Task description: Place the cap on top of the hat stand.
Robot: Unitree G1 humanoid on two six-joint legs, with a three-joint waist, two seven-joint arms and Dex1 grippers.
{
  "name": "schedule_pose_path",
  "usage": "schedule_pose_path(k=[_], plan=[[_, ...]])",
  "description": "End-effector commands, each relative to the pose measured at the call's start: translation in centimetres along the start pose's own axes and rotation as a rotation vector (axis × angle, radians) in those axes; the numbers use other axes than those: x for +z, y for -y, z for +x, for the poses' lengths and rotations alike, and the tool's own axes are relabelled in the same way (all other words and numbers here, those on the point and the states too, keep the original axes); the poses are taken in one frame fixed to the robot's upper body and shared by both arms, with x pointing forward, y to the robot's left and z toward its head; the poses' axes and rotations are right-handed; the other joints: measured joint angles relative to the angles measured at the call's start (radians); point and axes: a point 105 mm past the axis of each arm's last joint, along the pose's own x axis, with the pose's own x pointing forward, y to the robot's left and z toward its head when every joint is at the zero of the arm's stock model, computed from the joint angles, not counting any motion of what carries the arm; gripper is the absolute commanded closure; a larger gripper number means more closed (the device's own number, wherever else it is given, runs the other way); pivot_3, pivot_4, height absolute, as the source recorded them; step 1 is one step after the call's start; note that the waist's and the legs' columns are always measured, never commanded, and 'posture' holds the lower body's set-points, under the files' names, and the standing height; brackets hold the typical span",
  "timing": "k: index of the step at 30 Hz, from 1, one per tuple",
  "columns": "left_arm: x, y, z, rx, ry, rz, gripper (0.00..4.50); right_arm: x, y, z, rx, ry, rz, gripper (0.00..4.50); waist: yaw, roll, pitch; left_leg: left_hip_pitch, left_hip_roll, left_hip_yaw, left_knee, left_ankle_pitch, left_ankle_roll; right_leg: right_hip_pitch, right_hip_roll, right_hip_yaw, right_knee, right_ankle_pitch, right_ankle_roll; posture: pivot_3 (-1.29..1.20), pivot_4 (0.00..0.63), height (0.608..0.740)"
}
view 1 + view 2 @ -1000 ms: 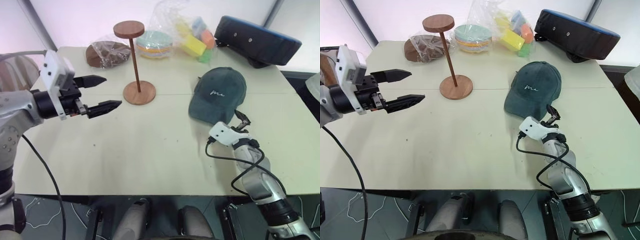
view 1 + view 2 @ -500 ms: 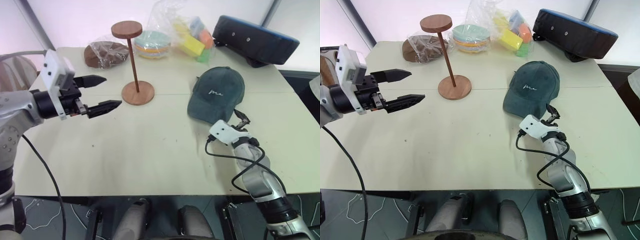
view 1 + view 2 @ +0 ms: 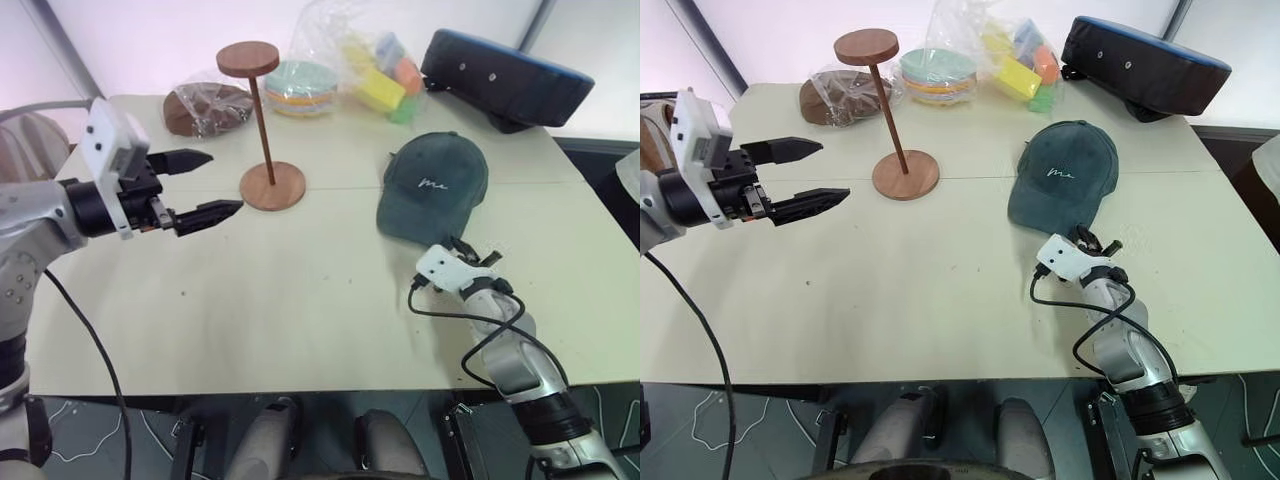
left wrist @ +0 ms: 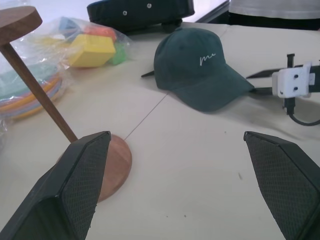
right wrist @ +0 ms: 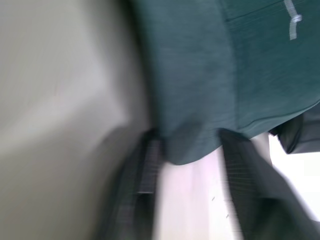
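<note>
The dark grey-green cap (image 3: 440,185) lies on the right half of the table, its brim toward me and white script on the front. My right gripper (image 3: 470,250) sits low on the table at the brim's near edge, and the brim (image 5: 200,75) looms close in the blurred right wrist view. The reddish-brown hat stand (image 3: 268,130) stands upright left of the cap with nothing on its top disc. My left gripper (image 3: 225,182) hovers open and empty above the table, left of the stand's base (image 4: 112,160).
Along the table's far edge lie a brown round thing in clear plastic (image 3: 205,108), a bag of coloured plates (image 3: 305,85), coloured blocks (image 3: 385,85) and a black padded case (image 3: 510,85). Bare tabletop (image 3: 300,280) stretches between the two arms.
The right gripper's raised black tip has dropped lower against the cap's brim. The left arm has kept still. The whole picture has shifted slightly.
</note>
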Motion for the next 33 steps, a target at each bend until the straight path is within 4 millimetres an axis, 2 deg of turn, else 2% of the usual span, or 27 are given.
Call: schedule_pose_path(k=[1,13,17,23,28,33], plan=[[0.9,-0.1,-0.2,0.009,0.025,0.038,0.00,0.3,0.3,-0.1,-0.009,0.014,0.007,4.47,-0.001,0.000,0.000,0.000,0.000,0.000,0.000,0.000,0.000,0.000,0.000,0.000,0.000,0.000,0.000,0.00,0.150,0.740],[0.8,-0.2,-0.1,0.007,0.025,0.036,0.00,1.2,1.8,-0.3,-0.094,0.064,-0.030,4.47,-0.002,0.000,0.000,0.000,0.000,0.000,-0.001,0.000,0.000,-0.001,0.000,0.001,0.000,0.000,0.000,0.00,0.150,0.740],[0.6,-0.2,0.0,0.010,0.027,0.029,0.00,2.5,4.2,-0.4,-0.201,0.127,-0.033,4.47,-0.002,0.000,0.000,0.000,0.000,0.000,-0.001,0.000,0.000,-0.001,0.000,0.001,0.000,0.000,0.000,0.00,0.150,0.740],[-1.2,-1.1,0.1,0.060,0.027,-0.028,0.00,4.5,7.3,-1.0,-0.335,0.208,-0.043,4.47,-0.002,0.000,0.000,0.000,0.000,0.001,-0.002,0.001,-0.001,0.000,0.000,0.002,0.000,0.000,0.000,0.00,0.150,0.740],[-2.7,-2.0,0.1,0.105,0.022,-0.067,0.00,6.4,9.0,-1.4,-0.398,0.262,-0.023,4.47,-0.001,0.000,0.000,0.000,0.000,0.001,-0.003,0.001,-0.002,-0.001,0.000,0.002,0.000,0.000,0.000,0.00,0.150,0.740],[-3.3,-3.1,0.0,0.153,0.030,-0.079,0.00,8.3,10.7,-1.5,-0.447,0.307,0.012,4.47,-0.002,0.000,0.000,0.000,0.000,0.001,-0.003,0.001,-0.002,-0.001,0.000,0.002,0.000,0.000,0.000,0.00,0.150,0.740]])
